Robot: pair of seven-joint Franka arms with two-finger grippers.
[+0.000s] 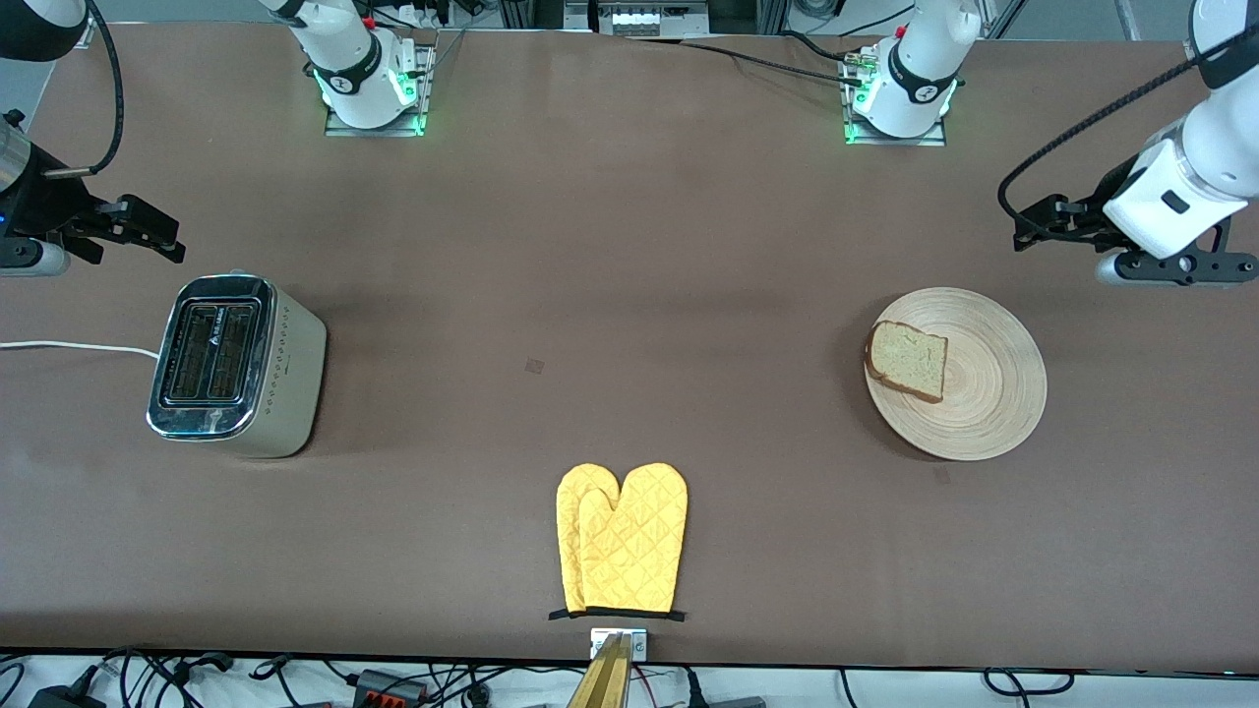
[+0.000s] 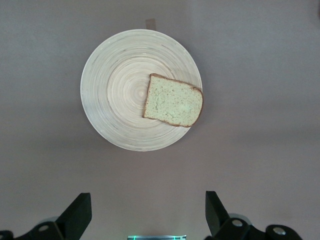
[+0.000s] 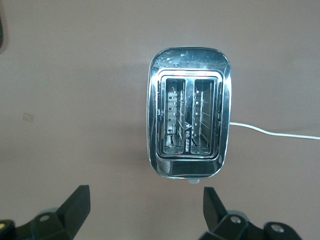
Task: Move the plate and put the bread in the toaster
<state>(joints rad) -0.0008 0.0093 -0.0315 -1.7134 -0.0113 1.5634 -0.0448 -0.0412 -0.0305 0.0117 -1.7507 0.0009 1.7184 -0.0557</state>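
Bread (image 1: 907,361), one squarish light tan slice with a dark brown crust, lies flat on the large round light-wood plate (image 1: 993,393) with ring grain, toward the plate's edge that faces the middle of the table. That plate sits on the brown table (image 1: 629,295) at the left arm's end. My left gripper (image 1: 1033,221) hangs in the air over the bare table beside the plate, its black fingers (image 2: 77,215) spread wide and holding nothing; from its wrist camera I look straight down on the plate and the slice.

Well apart, at the right arm's end, stands the boxy cream toaster (image 1: 236,366) with a shiny chrome top, both slots showing only their wire racks, and a white cord (image 1: 74,346) running off toward the table's edge. My right gripper (image 1: 157,236) hovers over the table just beside the toaster, jaws wide too, gripping nothing.

Between the two ends, near the front camera's edge of the table, lies a pair of yellow quilted oven mitts (image 1: 622,539), one overlapping the other.
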